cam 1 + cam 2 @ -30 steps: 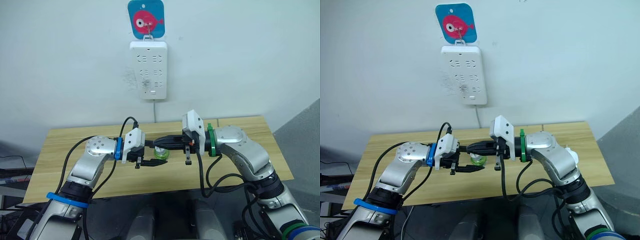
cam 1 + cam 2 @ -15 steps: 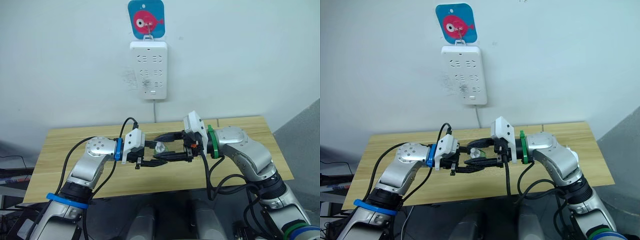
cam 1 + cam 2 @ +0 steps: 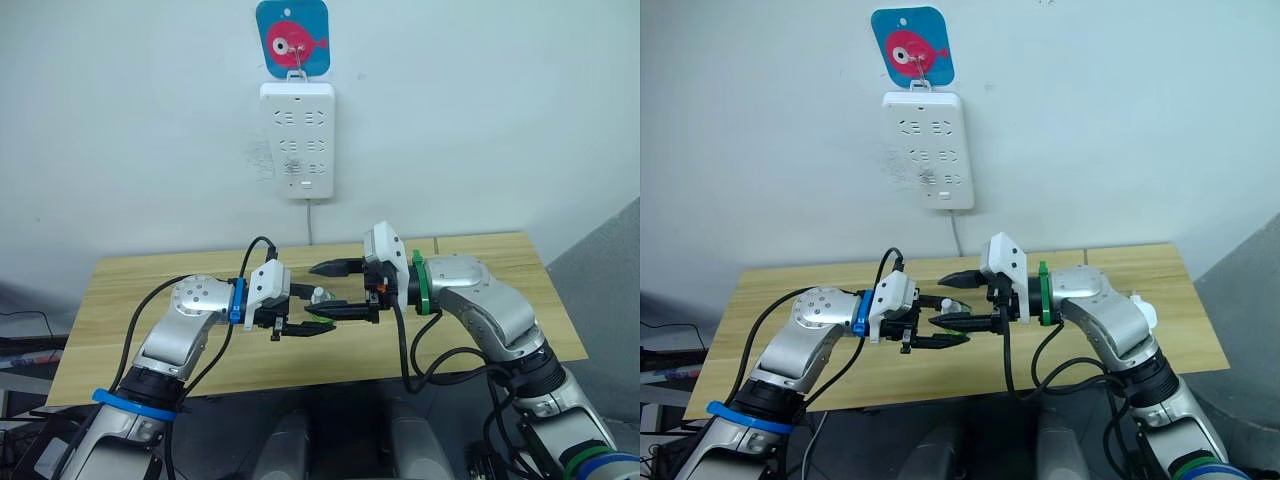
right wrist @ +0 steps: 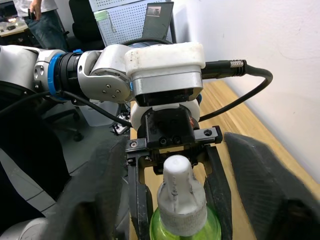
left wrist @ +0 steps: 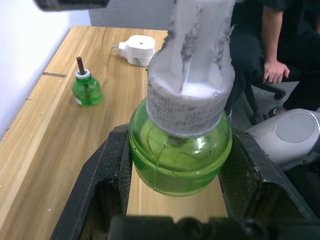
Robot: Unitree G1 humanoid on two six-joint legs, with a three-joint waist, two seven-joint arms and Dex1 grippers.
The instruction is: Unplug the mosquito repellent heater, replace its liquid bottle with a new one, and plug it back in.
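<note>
The left gripper [image 5: 175, 195] is clamped tight on a small round green glass bottle w/ a white ribbed cap [image 5: 181, 150], held up over the long light wood table [image 3: 480, 255] so the cap points up. I think that's why it's held upright: the right gripper [image 3: 325, 290] sits w/ its two black fingers spread wide, one each side of the cap, not touching it, prob. ready to twist the cap off. The small white round plastic heater w/ a hole on top [image 5: 136, 49] lies on the table w/ its plug pins free, so it's already out of the tall white socket strip on the wall [image 3: 297, 138]. Near it, but apart, stands another little green bottle w/ a dark wick stick [image 5: 86, 87], upright & w/ no cap, prob. the old one.
</note>
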